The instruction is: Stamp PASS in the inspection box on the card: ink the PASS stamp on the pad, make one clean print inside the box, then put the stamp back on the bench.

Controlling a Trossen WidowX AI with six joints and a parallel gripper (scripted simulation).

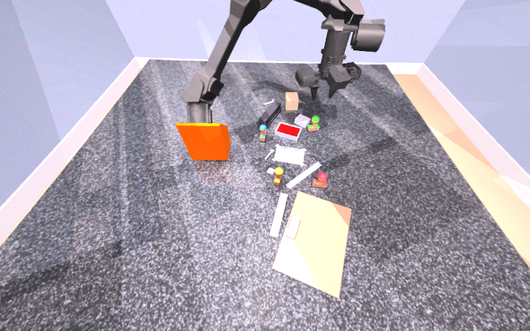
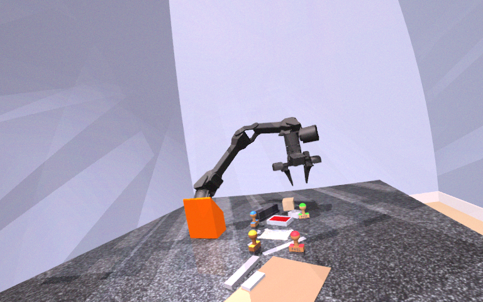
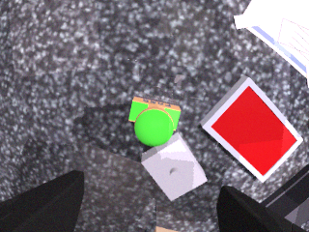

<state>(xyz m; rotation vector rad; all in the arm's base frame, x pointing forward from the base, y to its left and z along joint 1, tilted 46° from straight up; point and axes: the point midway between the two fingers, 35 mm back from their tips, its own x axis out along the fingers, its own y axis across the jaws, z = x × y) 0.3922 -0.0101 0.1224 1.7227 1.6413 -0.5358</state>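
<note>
The green-topped PASS stamp stands upright on the bench, close beside a light grey block. The ink pad has a red surface in a pale tray. The card lies in front of the pad; its box and any print are too small to tell in the top and exterior views, and the wrist view shows only its corner. My gripper is open and empty, raised well above the bench, behind and above the stamp.
A light grey block touches or nearly touches the stamp. A tan cube and a dark bar are behind the pad. Blue, yellow and red stamps stand around the card. A tan board lies at the front.
</note>
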